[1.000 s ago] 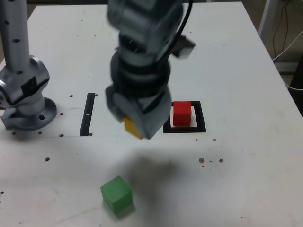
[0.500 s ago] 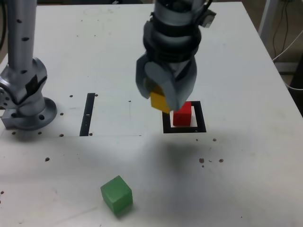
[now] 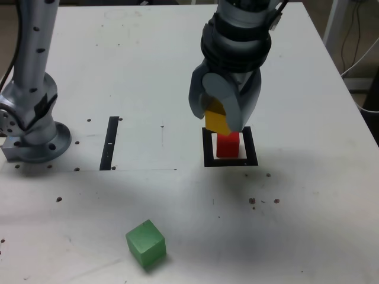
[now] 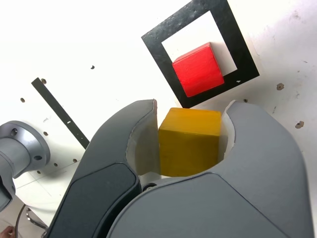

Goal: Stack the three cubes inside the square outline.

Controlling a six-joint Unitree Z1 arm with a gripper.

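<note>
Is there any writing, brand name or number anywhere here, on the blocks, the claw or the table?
None can be read.
The yellow cube, red cube and green cube are plain.
The gripper shows no label.
The black strip carries tiny pale marks, too small to read.

My hand [image 3: 224,112], clamped on the yellow cube [image 3: 217,121], has swung from the middle of the desk toward the exterior view's right. It was short of the square outline [image 3: 230,160] before; now the yellow cube hangs just above the red cube [image 3: 227,144], hiding that cube's top.
</note>
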